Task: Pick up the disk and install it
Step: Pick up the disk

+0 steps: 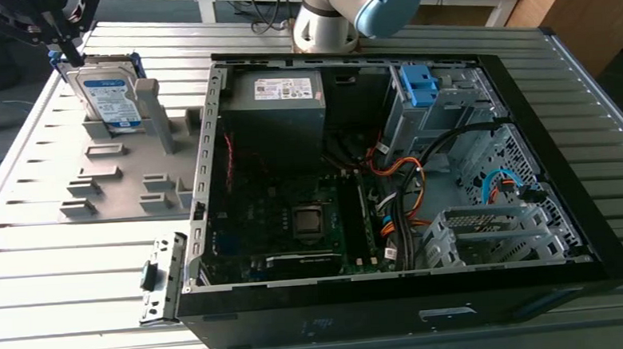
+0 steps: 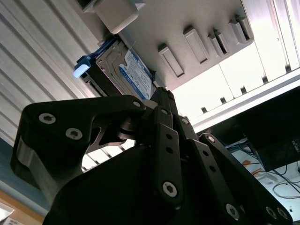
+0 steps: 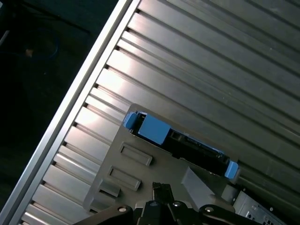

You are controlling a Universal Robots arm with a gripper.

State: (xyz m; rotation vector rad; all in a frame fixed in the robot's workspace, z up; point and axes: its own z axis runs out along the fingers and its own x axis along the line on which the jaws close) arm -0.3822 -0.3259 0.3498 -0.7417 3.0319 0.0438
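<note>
The disk stands on edge in a slot of the grey holder plate, on the slatted metal table toward the exterior view's left, well apart from the drive cage inside the open computer case. The gripper hangs right at the disk's upper corner, near enough that it may be touching. I cannot tell whether the claw is open or closed. To my eye the disk will handle as a stiff, dense little slab: heavy for its size, with smooth metal faces that could slide in a weak pinch, and not a thing to knock or drop. The blue caddy round it looks like thin plastic that would flex. I judge the surest hold to be across the two flat faces at the free top edge, near its middle, so it rises straight from the slot without binding.
</note>
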